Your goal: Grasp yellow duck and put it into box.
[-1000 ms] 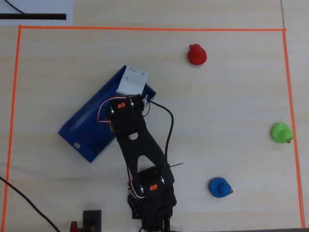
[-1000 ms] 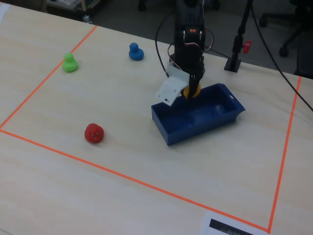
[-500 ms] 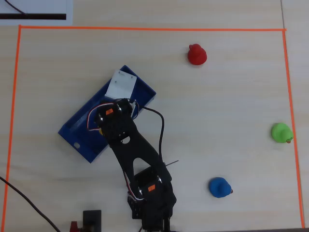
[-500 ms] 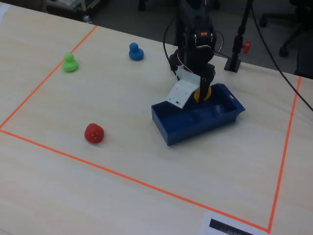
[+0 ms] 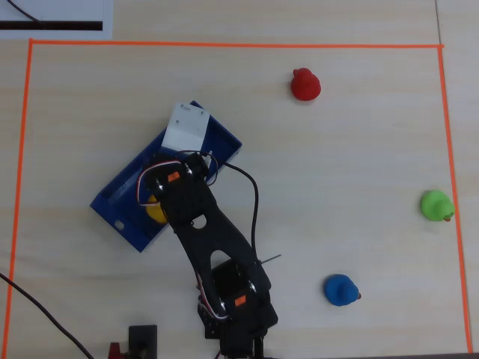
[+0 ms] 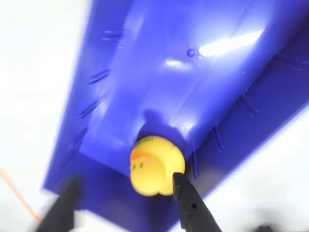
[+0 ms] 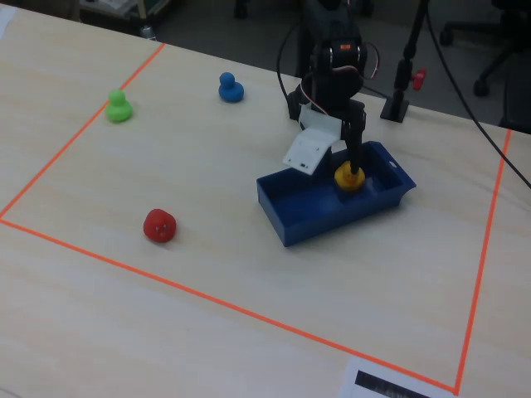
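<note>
The yellow duck lies inside the blue box, near one end wall. My gripper is open just above it. The right finger touches the duck's side, and the left finger stands well apart from it. In the fixed view the duck sits on the floor of the box, with my gripper hanging over it. In the overhead view the duck shows only partly under the arm, inside the box.
A red duck, a green duck and a blue duck stand on the table away from the box. An orange tape line frames the work area. The arm base stands at the near edge.
</note>
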### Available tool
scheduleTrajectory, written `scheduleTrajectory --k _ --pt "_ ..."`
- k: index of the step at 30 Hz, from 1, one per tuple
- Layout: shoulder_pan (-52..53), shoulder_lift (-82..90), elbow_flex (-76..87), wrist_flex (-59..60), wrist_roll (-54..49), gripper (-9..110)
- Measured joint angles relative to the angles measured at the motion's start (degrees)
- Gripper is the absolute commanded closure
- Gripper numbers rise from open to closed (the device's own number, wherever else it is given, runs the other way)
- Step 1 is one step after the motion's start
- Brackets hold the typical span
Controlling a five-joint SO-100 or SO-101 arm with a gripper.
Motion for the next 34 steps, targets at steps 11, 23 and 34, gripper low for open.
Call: scheduleTrajectory --k 11,23,34 --pt "20.83 53.09 39.29 -9.84 -25.22 101" --pt "24.61 74.71 66.27 2.72 -29.79 101" --pt "24.87 74.79 66.18 2.72 -29.53 101"
